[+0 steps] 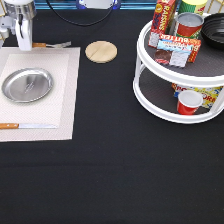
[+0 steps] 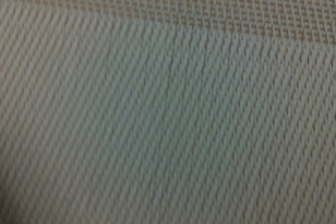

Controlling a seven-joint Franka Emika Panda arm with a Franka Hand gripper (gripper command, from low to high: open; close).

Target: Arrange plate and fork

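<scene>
The silver plate (image 1: 27,85) lies on the beige woven placemat (image 1: 60,100) at the exterior view's left. My gripper holds the fork (image 1: 52,45) above the placemat's top edge, with its tines pointing to the exterior view's right and its wooden handle running toward the gripper. My gripper (image 1: 23,45) is above the top left corner of the placemat, at the handle end of the fork. The gripper is closed on the handle. The wrist view shows only the placemat's weave (image 2: 168,120) from very close.
A wooden-handled knife (image 1: 27,126) lies along the placemat's bottom edge. A round wooden disc (image 1: 101,51) sits on the black table right of the fork. A white two-tier turntable (image 1: 150,95) with cans, boxes and a red cup stands at the right.
</scene>
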